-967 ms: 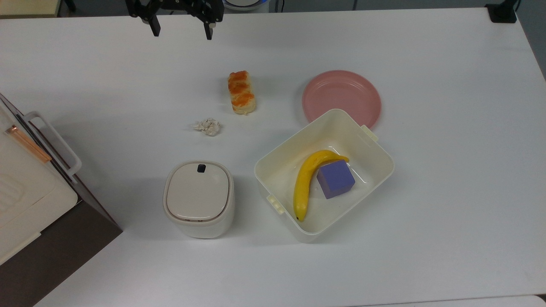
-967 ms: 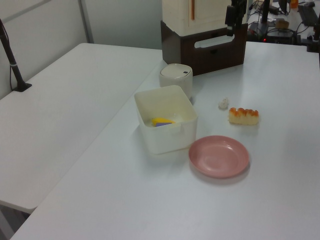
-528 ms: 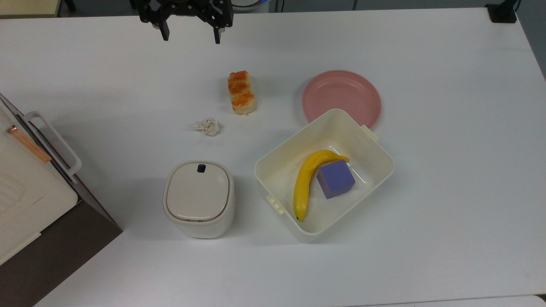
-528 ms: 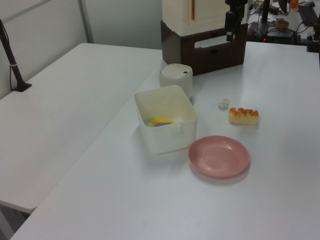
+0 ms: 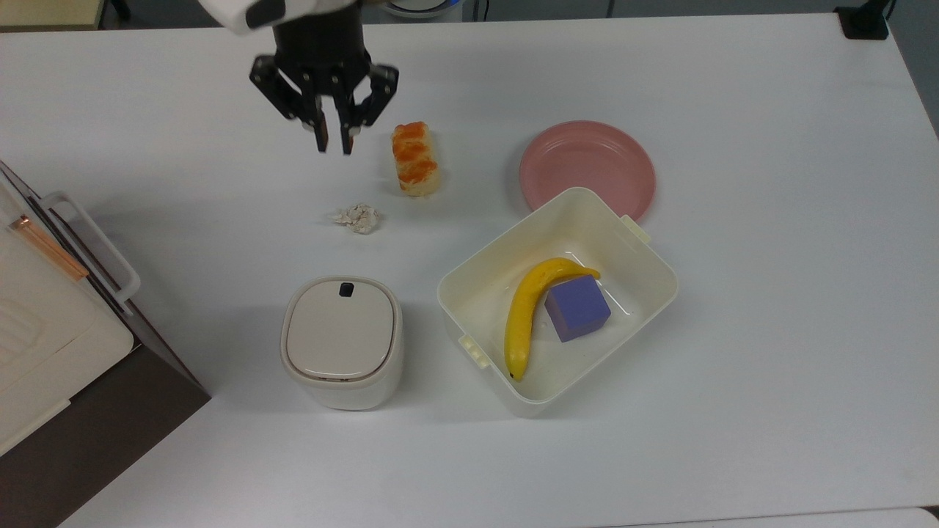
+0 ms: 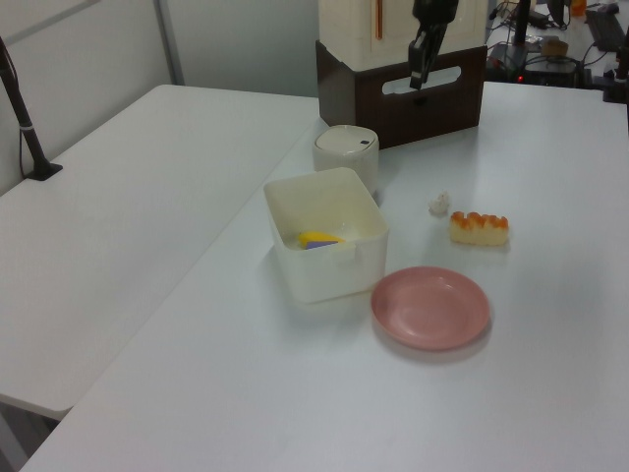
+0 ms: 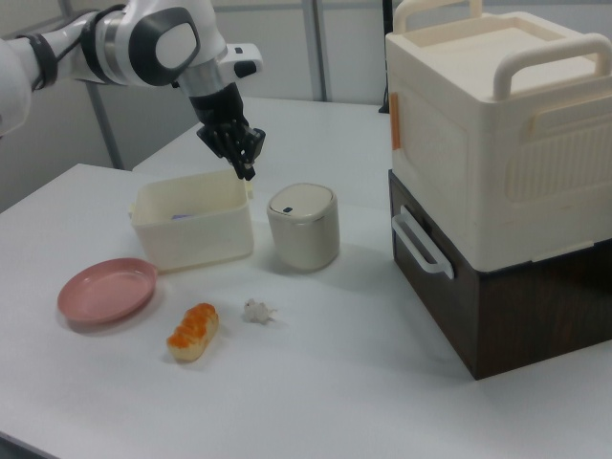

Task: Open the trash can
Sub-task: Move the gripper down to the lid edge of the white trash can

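The trash can [image 5: 341,341] is a small cream rounded-square bin with its beige lid down flat and a dark button [image 5: 346,289] at the lid's far edge. It also shows in the left view [image 6: 346,152] and the right view [image 7: 302,228]. My gripper [image 5: 332,148] hangs above the table well beyond the bin, left of the bread in the top view, pointing down. Its fingers are drawn close together with nothing between them. It also appears in the left view [image 6: 418,79] and the right view [image 7: 247,170].
A crumpled paper ball [image 5: 357,218] lies between gripper and bin. A bread roll [image 5: 416,158] and pink plate [image 5: 587,165] lie further right. A lidless cream tub [image 5: 480,268] holds a banana [image 5: 528,315] and purple cube [image 5: 577,308]. A big handled box [image 5: 44,323] stands at the top view's left.
The gripper has come from the table's far edge toward the bin and lowered. Its fingers have gone from wide apart to nearly together. Nothing on the table moved.
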`<move>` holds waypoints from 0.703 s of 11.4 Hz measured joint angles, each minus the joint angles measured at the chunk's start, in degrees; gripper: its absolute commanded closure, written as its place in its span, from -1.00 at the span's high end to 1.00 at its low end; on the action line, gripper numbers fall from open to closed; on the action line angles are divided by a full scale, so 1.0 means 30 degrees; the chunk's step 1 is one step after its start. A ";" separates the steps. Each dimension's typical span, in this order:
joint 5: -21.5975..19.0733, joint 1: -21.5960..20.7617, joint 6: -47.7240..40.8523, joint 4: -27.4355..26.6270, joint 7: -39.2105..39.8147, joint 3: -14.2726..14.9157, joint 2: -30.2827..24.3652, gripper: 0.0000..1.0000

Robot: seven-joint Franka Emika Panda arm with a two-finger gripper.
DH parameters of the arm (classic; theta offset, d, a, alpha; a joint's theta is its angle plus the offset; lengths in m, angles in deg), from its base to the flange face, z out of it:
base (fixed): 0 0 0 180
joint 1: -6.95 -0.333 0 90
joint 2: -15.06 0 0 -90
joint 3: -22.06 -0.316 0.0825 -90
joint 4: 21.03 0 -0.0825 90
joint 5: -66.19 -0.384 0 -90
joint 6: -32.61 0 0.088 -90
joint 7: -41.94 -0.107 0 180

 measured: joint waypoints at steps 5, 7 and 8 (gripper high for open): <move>0.0377 0.0008 0.1389 0.0731 -0.1123 -0.0049 0.0976 -1.00; 0.1048 -0.0003 0.2054 0.1298 -0.2523 -0.0056 0.1650 -1.00; 0.2178 -0.0039 0.2136 0.1797 -0.3478 -0.0098 0.2365 -1.00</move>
